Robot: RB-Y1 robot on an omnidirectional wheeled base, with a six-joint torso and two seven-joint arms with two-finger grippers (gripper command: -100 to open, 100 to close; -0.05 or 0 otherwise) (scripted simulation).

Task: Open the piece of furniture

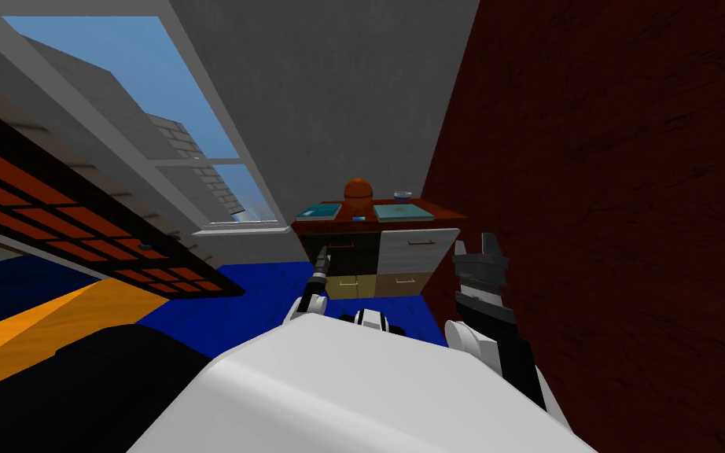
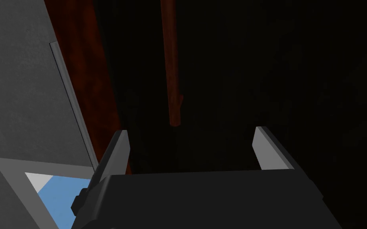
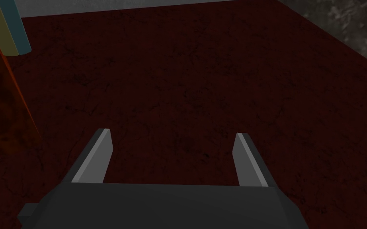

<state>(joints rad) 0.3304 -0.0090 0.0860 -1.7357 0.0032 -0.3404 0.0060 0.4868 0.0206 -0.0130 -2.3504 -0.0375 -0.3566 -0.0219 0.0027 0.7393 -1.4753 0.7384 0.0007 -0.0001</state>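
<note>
The cabinet (image 1: 400,259) is seen in the far middle of the room. It is set against the grey back wall (image 1: 337,94) and just beside the dark red wall (image 1: 605,197) on the right. Four drawer fronts are shown on it: a dark front (image 1: 347,255) at the upper left, a light grey front (image 1: 420,250) at the upper right, a yellowish front (image 1: 351,286) at the lower left and a tan front (image 1: 404,283) at the lower right.

On its reddish-brown tabletop (image 1: 443,214) an orange round thing (image 1: 358,191) is placed in the middle, with a small bowl (image 1: 402,195) to the right of it. Two flat teal things (image 1: 319,211) (image 1: 402,211) are laid nearer to the front edge.

The left gripper (image 1: 322,253) is held just before the dark front. In the left wrist view its fingers (image 2: 119,145) are spread apart and nothing is held between them. A thin reddish-brown bar (image 2: 172,79) is seen on the dark surface, ahead of the gap between the fingers; whether it is touched cannot be told.

The right gripper (image 1: 483,245) is raised on the right, close to the dark red wall. Its fingers (image 3: 99,155) are also spread apart and nothing is held.

On the left a window (image 1: 196,157) is seen, and nearer a dark lattice with orange panels (image 1: 78,228). The floor is blue (image 1: 251,291) before the cabinet.
</note>
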